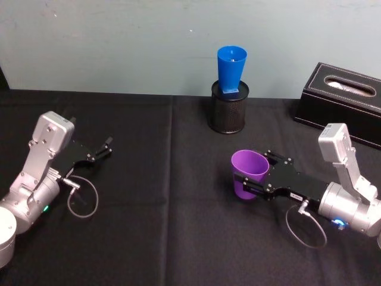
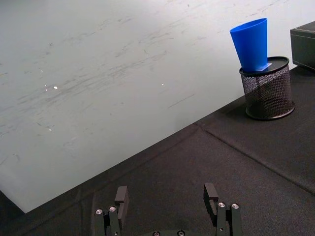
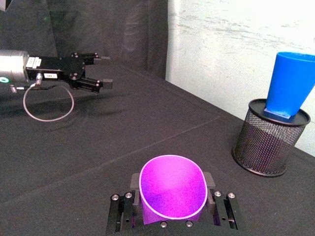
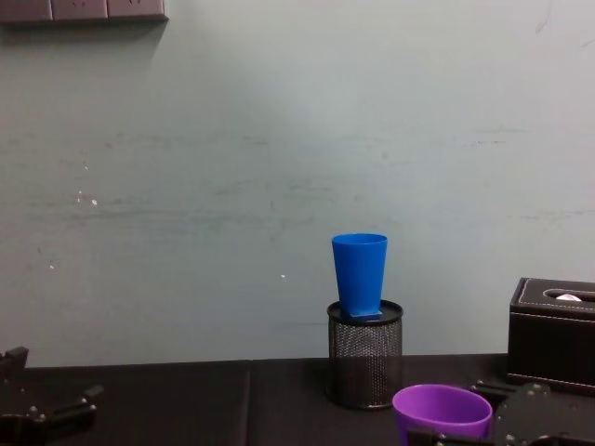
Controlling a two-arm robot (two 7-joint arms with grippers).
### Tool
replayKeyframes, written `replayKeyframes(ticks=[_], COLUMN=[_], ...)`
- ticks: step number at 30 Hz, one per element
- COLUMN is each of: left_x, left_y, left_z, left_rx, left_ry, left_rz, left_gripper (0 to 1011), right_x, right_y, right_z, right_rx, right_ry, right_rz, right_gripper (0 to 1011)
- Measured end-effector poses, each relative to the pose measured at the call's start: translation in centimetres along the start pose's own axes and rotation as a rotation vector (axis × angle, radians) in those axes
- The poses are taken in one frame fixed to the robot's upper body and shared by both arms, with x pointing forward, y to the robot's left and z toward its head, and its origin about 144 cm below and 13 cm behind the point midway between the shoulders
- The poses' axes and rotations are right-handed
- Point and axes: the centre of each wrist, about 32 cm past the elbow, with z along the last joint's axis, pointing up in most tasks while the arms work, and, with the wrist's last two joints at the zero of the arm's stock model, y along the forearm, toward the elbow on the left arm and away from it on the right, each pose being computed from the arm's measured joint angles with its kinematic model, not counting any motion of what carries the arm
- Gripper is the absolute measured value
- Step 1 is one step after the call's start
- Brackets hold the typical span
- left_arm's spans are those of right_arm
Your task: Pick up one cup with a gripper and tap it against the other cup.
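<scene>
The purple cup [image 1: 247, 173] stands upright at the right of the table, its wide rim up, and my right gripper [image 1: 257, 171] is shut on it, one finger on each side. In the right wrist view the purple cup [image 3: 172, 192] sits between that gripper's fingers [image 3: 133, 184]. I cannot tell whether its base touches the cloth. The blue cup [image 1: 231, 68] stands mouth up on an upturned black mesh pen holder [image 1: 228, 108] at the back centre, well beyond the purple one. My left gripper [image 2: 166, 196] is open and holds nothing, low over the table's left side [image 1: 98, 152].
A black tissue box [image 1: 342, 100] stands at the back right, close behind my right arm. A black cloth [image 1: 166, 226] covers the table, and a pale wall [image 1: 119, 42] rises right behind the pen holder.
</scene>
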Motion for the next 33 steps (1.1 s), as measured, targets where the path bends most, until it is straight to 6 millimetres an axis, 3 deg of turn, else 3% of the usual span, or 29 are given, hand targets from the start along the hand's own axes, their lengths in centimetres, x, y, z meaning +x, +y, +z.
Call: replayKeyframes(ticks=[20,33], left_x=[0.0,0.0], left_y=[0.0,0.0], left_z=[0.0,0.0], left_rx=[0.0,0.0], left_ry=[0.0,0.0], left_rz=[0.0,0.0], left_gripper=[1005,1005], right_x=[-0.14,-0.15], right_y=[0.02,0.03], right_z=[-0.78,-0.72], right_rx=[-0.003,-0.002], right_ry=[0.008,0.006], right_rz=[0.0,0.0], right_gripper=[737,1003])
